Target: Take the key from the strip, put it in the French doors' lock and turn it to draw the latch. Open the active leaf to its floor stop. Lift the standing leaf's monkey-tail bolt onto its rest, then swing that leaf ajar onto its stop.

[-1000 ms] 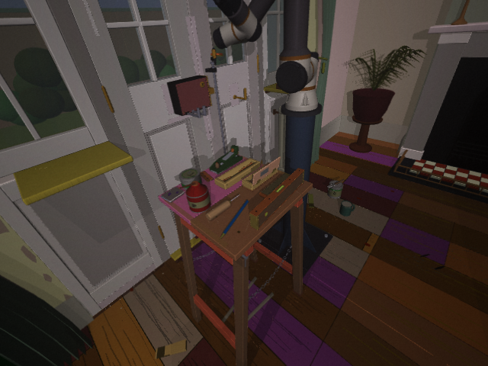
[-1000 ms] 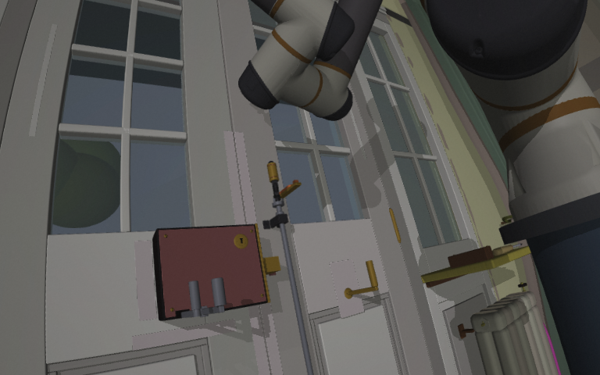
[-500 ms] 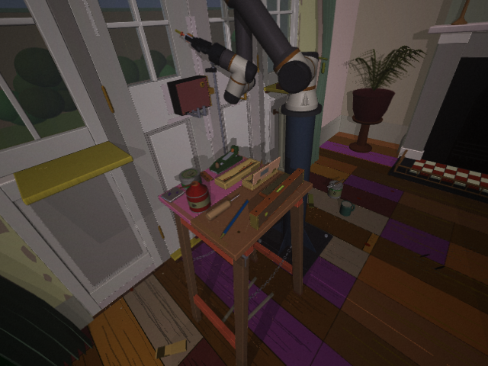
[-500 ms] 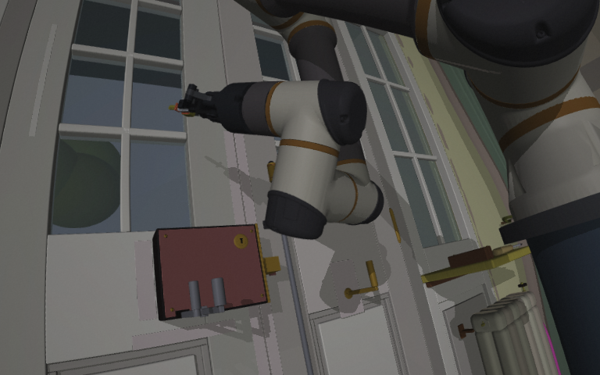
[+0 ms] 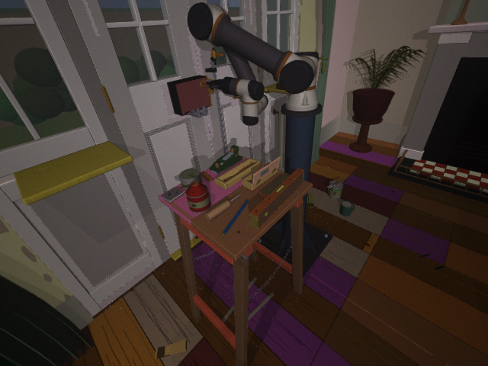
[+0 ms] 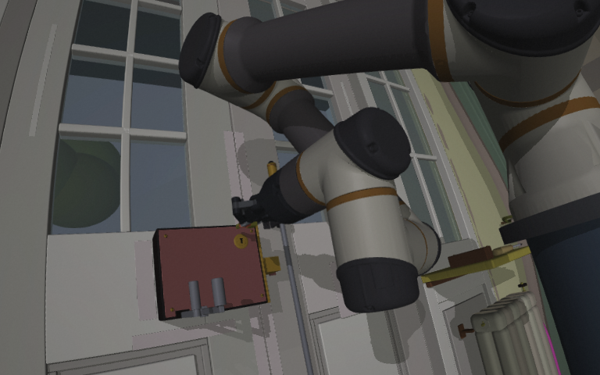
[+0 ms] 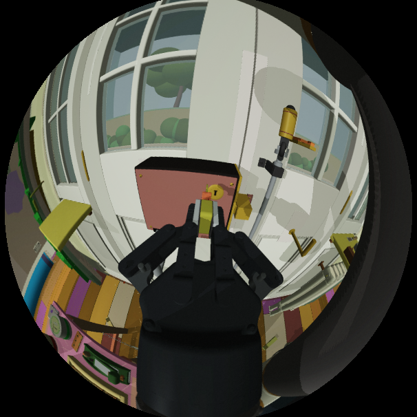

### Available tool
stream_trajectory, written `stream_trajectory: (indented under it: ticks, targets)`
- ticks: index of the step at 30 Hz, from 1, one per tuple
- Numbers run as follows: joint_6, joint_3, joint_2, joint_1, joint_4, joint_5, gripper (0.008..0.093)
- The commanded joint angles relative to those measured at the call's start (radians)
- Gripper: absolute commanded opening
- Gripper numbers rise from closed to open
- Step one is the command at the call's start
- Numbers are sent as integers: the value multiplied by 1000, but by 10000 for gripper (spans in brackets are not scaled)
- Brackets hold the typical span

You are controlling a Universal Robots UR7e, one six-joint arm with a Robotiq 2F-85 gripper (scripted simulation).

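Observation:
The brass key sits gripped in my closed gripper, its orange tip just short of the brass keyhole near the upper right corner of the reddish-brown lock box on the left door leaf. A brass latch sticks out of the lock's right edge toward the right leaf. On that leaf, the monkey-tail bolt with its brass sleeve and grey rod runs down beside the meeting edge. My gripper hovers right above the lock's top right corner in the second side camera.
A workbench with a red can, chisel, pencil, level and boxes stands in front of the doors, beside the robot's pedestal. A yellow shelf juts from the left door frame. A radiator stands by the right wall.

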Motion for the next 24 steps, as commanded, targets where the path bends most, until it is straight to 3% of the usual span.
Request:
stream_trajectory:
  ticks: [1,8,24]
  targets:
    - [-1,1,5,1,-1,-9,80]
    - [-6,6,37,4,-1,-48,80]
    - [-7,-14,23,-22,38,-24,80]
